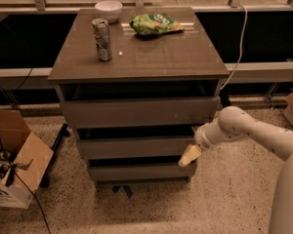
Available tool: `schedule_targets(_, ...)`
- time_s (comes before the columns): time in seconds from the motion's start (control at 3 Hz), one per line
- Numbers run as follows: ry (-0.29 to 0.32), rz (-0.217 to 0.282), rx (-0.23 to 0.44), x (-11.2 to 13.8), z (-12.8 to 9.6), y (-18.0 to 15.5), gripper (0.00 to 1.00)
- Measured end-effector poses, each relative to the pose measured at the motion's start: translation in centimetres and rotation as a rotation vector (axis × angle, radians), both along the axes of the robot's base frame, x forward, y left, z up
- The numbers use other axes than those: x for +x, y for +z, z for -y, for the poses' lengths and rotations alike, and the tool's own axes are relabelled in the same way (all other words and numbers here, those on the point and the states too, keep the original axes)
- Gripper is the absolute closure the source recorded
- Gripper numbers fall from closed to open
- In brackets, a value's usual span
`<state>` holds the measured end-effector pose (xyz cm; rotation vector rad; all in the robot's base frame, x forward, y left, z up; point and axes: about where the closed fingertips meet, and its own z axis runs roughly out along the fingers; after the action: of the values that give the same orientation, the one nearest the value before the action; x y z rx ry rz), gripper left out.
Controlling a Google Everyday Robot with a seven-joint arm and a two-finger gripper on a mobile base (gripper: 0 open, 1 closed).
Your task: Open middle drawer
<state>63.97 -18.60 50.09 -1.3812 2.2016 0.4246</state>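
**Gripper at right end of middle drawer: 3 drawers, 3 items on top**

1 taupe-grey cabinet (136, 57) stands on a speckled floor (224, 199). It carries 3 handleless drawer fronts, stacked: top drawer (139, 112), middle drawer (134, 147) and bottom drawer (139, 171). A dark gap shows above each of the 3 fronts. The middle drawer sits in the centre of the stack, directly between the other 2.

1 white arm (254, 130) enters from the right edge. Its gripper (189, 156) has a cream-coloured tip pointing down and left. The tip is at the lower right corner of the middle drawer front, just above the right end of the bottom drawer. Whether it touches the front cannot be told. Whether the gripper is open or closed also cannot be told from this view.

There are 3 items on the cabinet top:
- 1 silver drink can (103, 32), upright, left of centre.
- 1 white bowl (108, 8), at the back edge behind the can.
- 1 green snack bag (155, 23), lying flat, back centre.

Around the cabinet:
- 1 open cardboard box (14, 174) on the floor to the left.
- 1 white cable (241, 38) hanging down behind the cabinet's right side.
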Motion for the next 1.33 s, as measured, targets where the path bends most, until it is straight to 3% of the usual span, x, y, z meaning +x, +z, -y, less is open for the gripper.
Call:
schedule_targets(0.67,-0.041,-0.036,0.069,0.9,-0.7,-3.9,0.00)
schedule_targets(1.33,-0.051,0.001,0.105,3.5,-1.6,-4.2,0.00)
